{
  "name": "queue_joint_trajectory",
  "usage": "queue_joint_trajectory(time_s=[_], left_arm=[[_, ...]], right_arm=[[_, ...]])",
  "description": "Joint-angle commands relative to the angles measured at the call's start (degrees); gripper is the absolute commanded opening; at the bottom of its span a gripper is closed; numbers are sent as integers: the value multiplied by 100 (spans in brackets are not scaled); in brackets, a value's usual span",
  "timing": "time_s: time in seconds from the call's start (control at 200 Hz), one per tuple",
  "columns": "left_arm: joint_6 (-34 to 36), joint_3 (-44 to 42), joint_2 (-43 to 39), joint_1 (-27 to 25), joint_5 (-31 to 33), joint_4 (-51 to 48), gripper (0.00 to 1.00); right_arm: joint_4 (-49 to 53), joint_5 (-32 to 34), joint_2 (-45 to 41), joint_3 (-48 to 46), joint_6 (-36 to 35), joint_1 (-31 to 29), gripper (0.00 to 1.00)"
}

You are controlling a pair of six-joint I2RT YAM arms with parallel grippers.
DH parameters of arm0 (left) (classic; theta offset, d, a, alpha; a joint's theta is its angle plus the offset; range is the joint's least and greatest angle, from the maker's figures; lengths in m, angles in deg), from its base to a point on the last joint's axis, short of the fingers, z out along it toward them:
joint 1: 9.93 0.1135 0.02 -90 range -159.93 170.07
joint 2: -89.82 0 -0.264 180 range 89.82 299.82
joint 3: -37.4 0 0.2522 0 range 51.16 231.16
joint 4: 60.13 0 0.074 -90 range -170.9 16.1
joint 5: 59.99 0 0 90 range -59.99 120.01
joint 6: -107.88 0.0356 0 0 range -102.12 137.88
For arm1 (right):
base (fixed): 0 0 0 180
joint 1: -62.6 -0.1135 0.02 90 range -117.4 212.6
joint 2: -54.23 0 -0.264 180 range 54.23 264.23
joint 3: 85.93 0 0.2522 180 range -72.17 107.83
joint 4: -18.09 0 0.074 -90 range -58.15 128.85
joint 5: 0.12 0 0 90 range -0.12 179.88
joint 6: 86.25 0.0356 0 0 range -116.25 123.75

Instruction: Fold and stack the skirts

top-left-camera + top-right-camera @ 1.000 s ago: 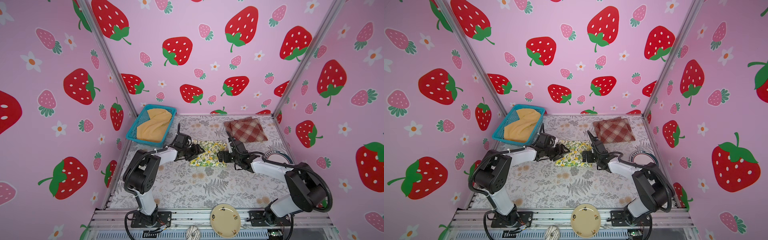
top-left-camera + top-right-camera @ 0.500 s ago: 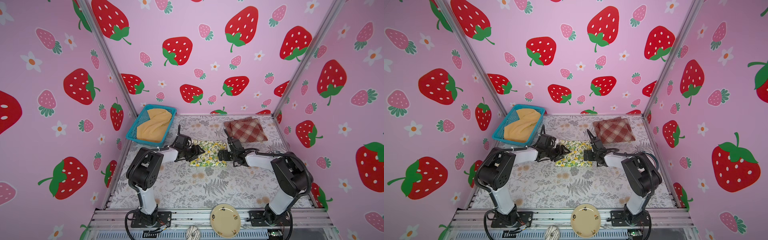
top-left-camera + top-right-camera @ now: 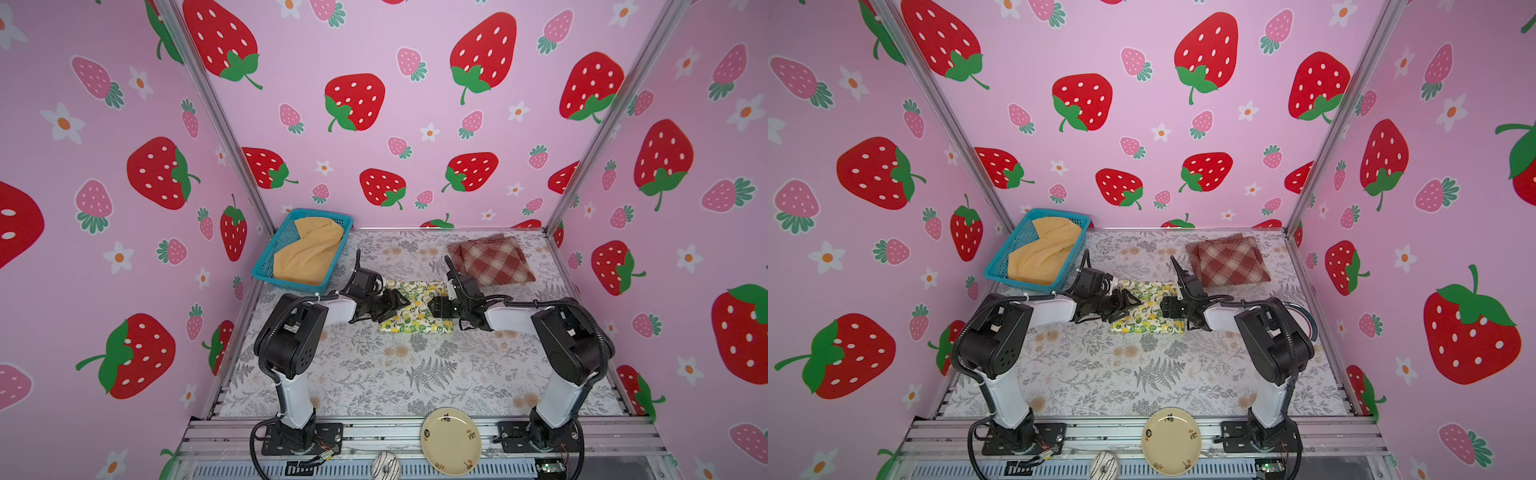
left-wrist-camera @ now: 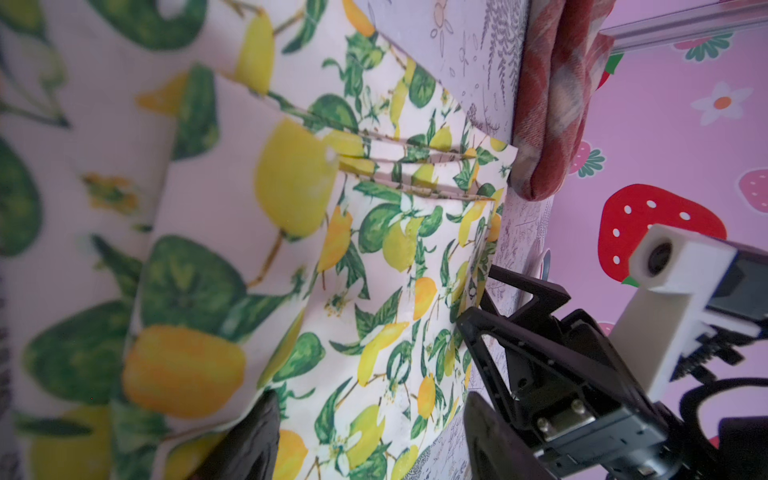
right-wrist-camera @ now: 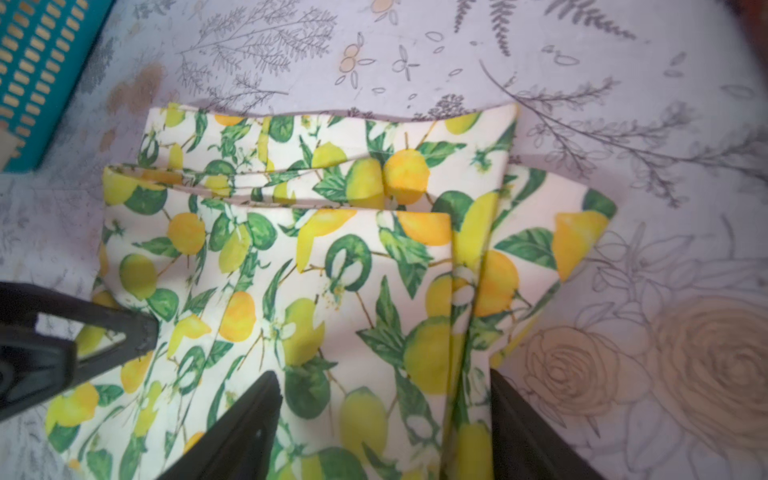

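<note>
Step in hand, as judged: the lemon skirt (image 3: 409, 320) is folded into a compact rectangle and is about to be taken up for stacking. It lies flat on the table (image 3: 415, 374), just in front of and to the right of the blue basket (image 3: 277, 246). The plaid skirt (image 3: 492, 259) lies folded well to the right of the basket. The mustard skirt (image 3: 309, 253) sits bunched inside the basket, not yet folded.

The left tool (image 3: 399, 305) is at the lemon skirt's edge nearer the basket. The right tool (image 3: 432, 307) is at the edge farther from it. In the right wrist view the right tool's fingers (image 5: 249, 424) stand apart with cloth lying flat between them, and no pinch is evident. In the left wrist view the left tool's fingers (image 4: 253, 440) are likewise apart over the cloth.

Next move, as judged: both tools must close through all layers at opposite edges and lift level, or the folds will spill open.

Against one second ago, the right arm's elbow has drawn in and its tool has advanced onto the skirt. The left arm has shifted only slightly, and all three skirts are unchanged.
</note>
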Motion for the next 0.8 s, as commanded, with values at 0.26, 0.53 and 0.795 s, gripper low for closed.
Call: queue_joint_trajectory(time_s=[0.26, 0.53, 0.795], left_arm=[[-22, 1, 165, 27, 92, -199, 71], [30, 41, -184, 80, 125, -369, 72], [151, 81, -856, 164, 382, -793, 72]], right_arm=[[611, -9, 268, 135, 79, -51, 18], [1460, 621, 110, 842, -428, -42, 2], [2790, 1151, 197, 2199, -1225, 111, 1]])
